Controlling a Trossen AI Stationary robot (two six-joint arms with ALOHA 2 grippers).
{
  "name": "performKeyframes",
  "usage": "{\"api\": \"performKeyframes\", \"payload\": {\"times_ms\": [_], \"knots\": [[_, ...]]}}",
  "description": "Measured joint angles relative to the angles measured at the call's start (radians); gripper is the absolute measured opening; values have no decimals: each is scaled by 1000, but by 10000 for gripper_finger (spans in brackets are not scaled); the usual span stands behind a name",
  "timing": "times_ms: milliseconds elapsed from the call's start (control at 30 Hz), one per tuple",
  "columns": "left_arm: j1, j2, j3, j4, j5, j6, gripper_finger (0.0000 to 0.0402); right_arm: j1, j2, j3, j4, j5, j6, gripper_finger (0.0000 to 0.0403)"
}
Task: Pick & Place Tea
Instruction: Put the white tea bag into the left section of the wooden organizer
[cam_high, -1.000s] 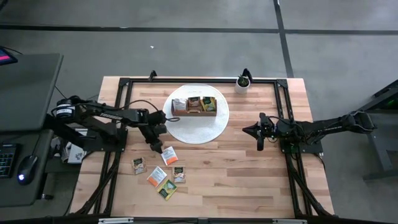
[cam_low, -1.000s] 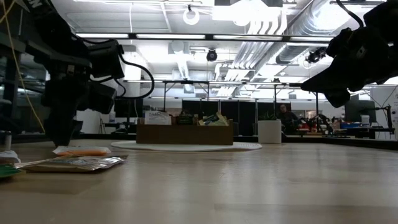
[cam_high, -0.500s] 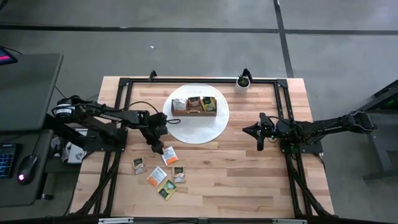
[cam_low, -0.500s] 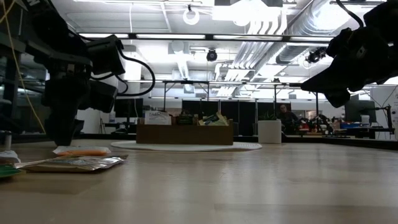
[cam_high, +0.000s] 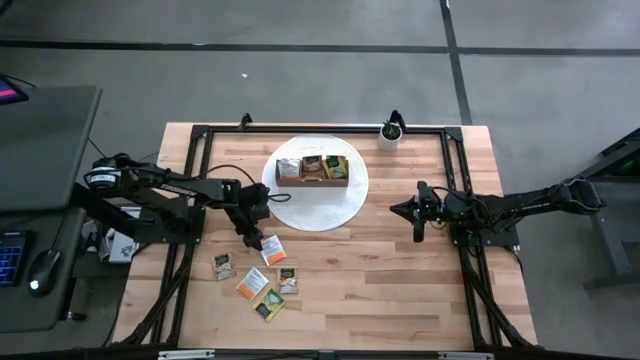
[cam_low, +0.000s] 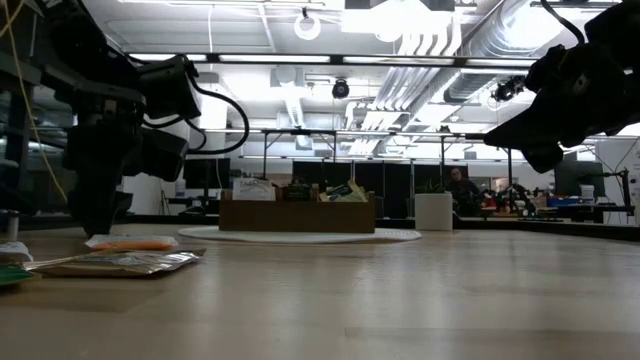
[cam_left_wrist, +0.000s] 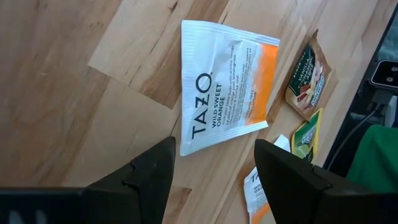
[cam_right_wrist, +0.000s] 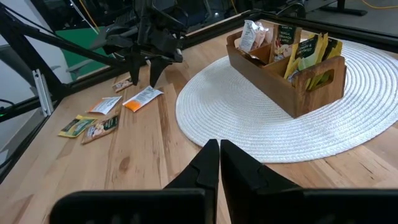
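Tea sachets lie in two places on my table (cam_high: 400, 290). At the left, a loose cluster (cam_high: 256, 279) sits on the bare wood in front of the round white mat (cam_high: 340, 208). My left gripper (cam_high: 254, 241) hangs just above the white-and-orange sachet (cam_left_wrist: 224, 84) nearest the mat, jaws spread wide with its near corner showing between the fingers (cam_left_wrist: 146, 171); I cannot tell if they touch it. Beside it are a tan sachet (cam_left_wrist: 307, 81) and a green-yellow one (cam_left_wrist: 306, 135). On the mat stands the wooden box (cam_high: 313, 171) with more sachets upright in its three compartments. A small potted plant (cam_high: 390, 132) sits at the far edge. At the right, my right gripper (cam_high: 417, 234) waits above bare wood, well apart from the mat, jaws closed on nothing.
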Motion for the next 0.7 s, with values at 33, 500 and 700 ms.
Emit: {"api": "performKeyframes", "payload": {"times_ms": [33,500,700], "knots": [[0,0,0,0,0,-1,221,0,0,0,0,0,0,12],[0,1,-2,41,3,-23,221,0,0,0,0,0,0,12],[0,1,-2,41,1,-23,220,0,0,0,0,0,0,12]]}}
